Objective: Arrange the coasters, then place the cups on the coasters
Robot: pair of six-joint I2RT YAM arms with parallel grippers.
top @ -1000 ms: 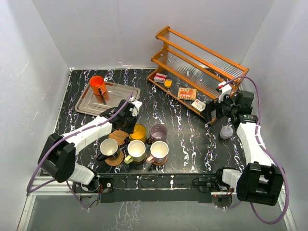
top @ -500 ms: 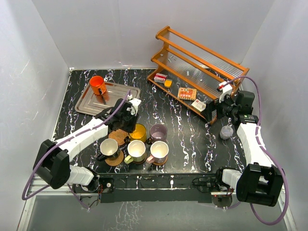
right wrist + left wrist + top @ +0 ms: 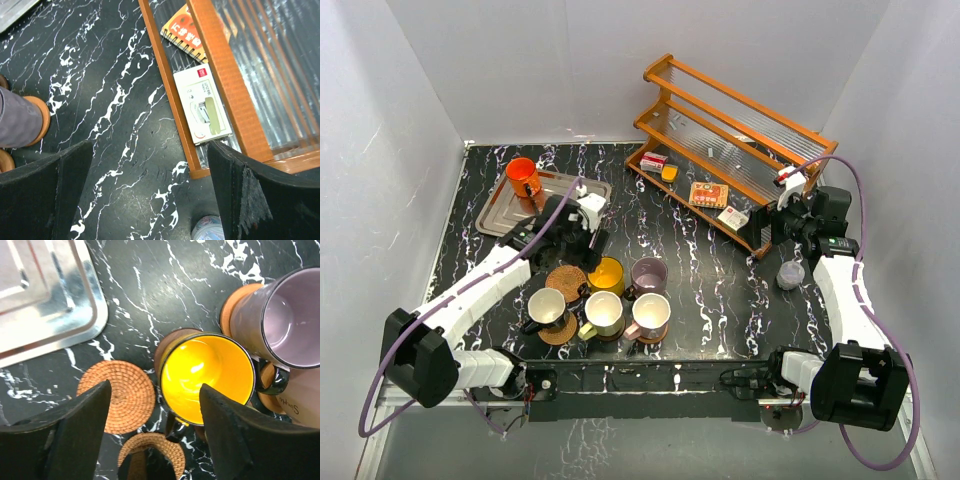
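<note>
Black-fingered left gripper [image 3: 156, 400], wide open, clasping nothing. Hangs above a bare round woven tan coaster [image 3: 117, 397], which lies flat on the black white-veined surface [image 3: 165, 270]. Just right of that disc: handled yellow ceramic mug [image 3: 207, 377] on a dark brown wooden coaster [image 3: 167, 340]. Beyond it, lilac mug [image 3: 285, 320] on a smooth orange-brown wooden coaster [image 3: 235, 302]. Nearer the arm bases, in a row: black mug with white inside [image 3: 548, 308], pale yellow-green mug [image 3: 603, 313], cream-pink mug [image 3: 650, 312], each on its own coaster. Farther back, orange mug [image 3: 523, 176] upright on a shiny steel tray [image 3: 570, 190]. Right gripper [image 3: 150, 150] likewise wide and empty, near the foot of a slatted wooden rack [image 3: 165, 100], well apart from the mugs.
</note>
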